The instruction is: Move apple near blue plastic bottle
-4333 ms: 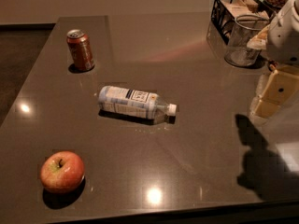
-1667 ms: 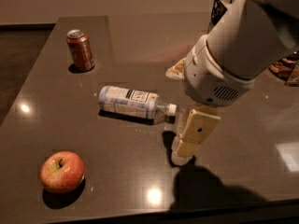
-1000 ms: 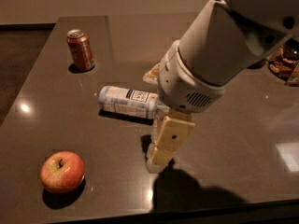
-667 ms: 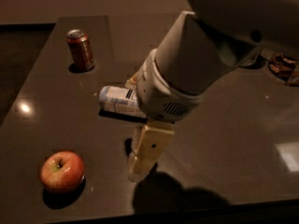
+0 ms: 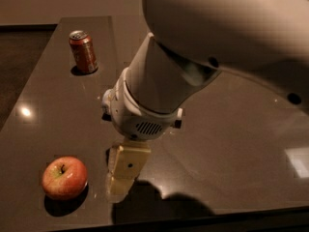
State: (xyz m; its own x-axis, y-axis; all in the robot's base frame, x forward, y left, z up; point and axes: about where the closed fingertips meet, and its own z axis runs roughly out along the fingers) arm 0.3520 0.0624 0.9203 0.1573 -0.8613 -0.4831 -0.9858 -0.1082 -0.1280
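The red apple (image 5: 64, 178) with yellow-green patches sits near the front left corner of the dark table (image 5: 43, 124). My gripper (image 5: 120, 182) hangs just right of the apple, low over the table, a short gap away from it. The arm covers the middle of the table. The blue plastic bottle is hidden behind the arm.
A red-brown soda can (image 5: 83, 51) stands upright at the back left of the table. The table's front edge runs just below the apple and the gripper. The arm's large white body (image 5: 203, 62) fills the upper right of the view.
The arm has swept from the right side across the table to the left. The gripper now hangs beside the apple, and the arm now hides the bottle.
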